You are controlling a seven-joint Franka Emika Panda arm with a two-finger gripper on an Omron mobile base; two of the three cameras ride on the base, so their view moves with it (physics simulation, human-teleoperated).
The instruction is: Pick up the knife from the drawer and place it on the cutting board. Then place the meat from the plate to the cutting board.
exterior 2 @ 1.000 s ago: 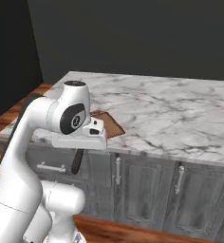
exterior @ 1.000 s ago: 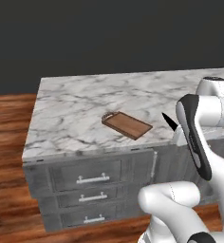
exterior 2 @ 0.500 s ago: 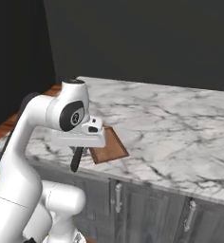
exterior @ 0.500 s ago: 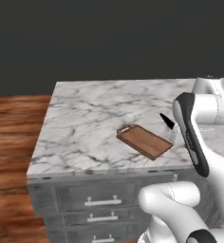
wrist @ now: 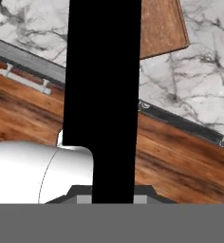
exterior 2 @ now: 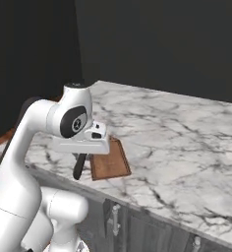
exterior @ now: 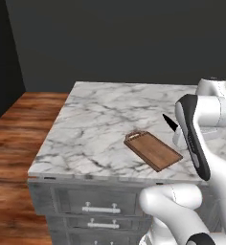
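Hand view had the knife (wrist: 104, 95) running as a broad black bar straight up from the end effector, so the jaws were pinching it, handle end inside the grip and blade pointing away along the hand's axis. Behind it lay the cutting board (wrist: 161, 28), on the marble tabletop (wrist: 199, 90), w/ the tabletop's front edge and a drawer handle (wrist: 26, 80) crossing below.

Left base view: dark knife tip (exterior: 170, 122) stuck out up and left from behind the white forearm, above the tabletop (exterior: 100, 129). Cutting board (exterior: 153, 150) sat near the front edge, long axis slanted, handle tab toward the far-left end.

Right base view: end effector (exterior 2: 80, 165) hung under the wrist just left of the cutting board (exterior 2: 109, 160), w/ the knife (exterior 2: 80, 166) dark and hanging downward over the tabletop's (exterior 2: 177, 147) front lip, beside the board, not over it. Whether it touched the board, couldn't tell.

Key relation, as I judged it: board lay just to the robot's right and a bit forward of the held knife. Knife is about board length, so its long axis prob. needs turning to match the board's slanted long axis, then laying flat before release. Meat and plate step not yet begun.
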